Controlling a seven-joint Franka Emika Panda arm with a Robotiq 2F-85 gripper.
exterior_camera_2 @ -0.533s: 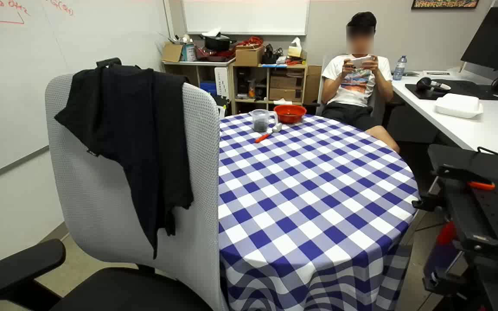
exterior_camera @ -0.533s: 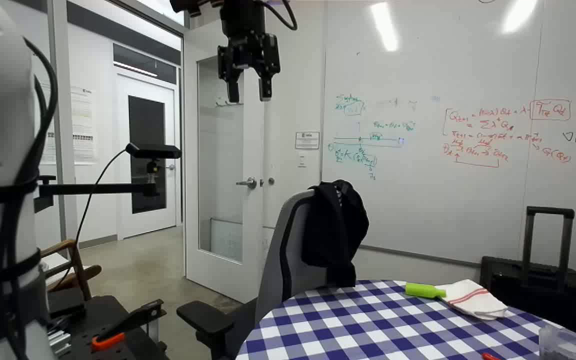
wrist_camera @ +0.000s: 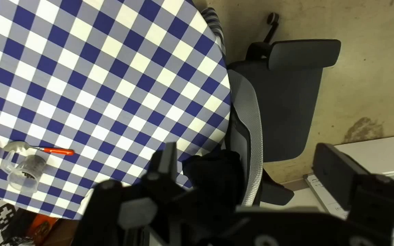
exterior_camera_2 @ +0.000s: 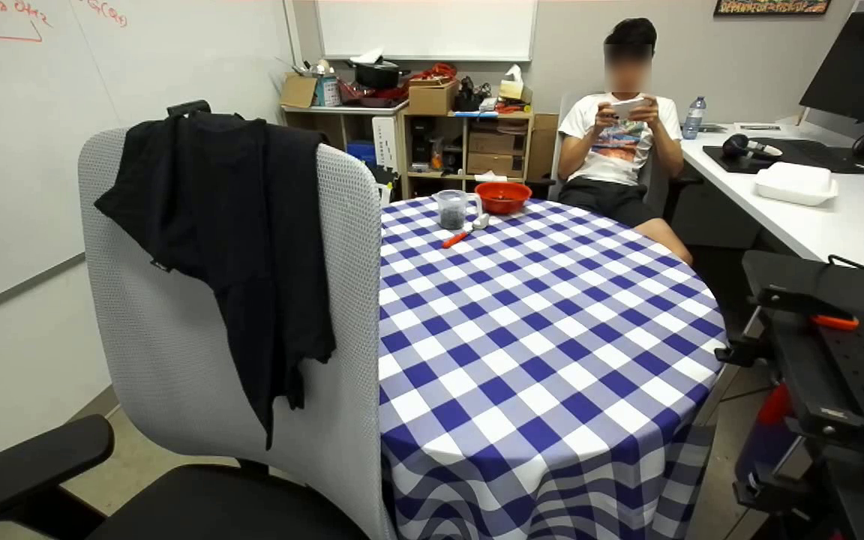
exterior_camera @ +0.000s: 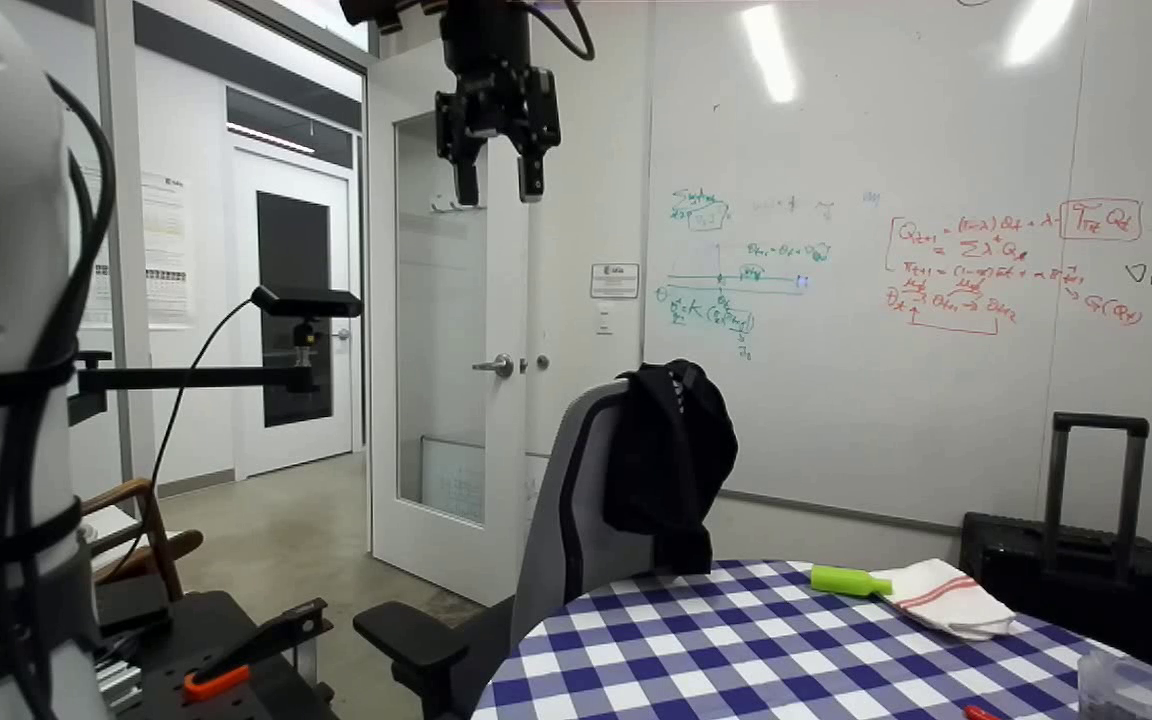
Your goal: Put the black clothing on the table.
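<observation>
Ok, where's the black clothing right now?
At the left of an exterior view, the black clothing is draped over the top of the grey chair's backrest, beside the checkered table.

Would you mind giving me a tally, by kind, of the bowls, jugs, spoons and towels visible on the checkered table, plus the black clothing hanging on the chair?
Bowl: 1
Jug: 1
Spoon: 1
Towel: 1
Clothing, on the chair: 1
Total: 5
</observation>
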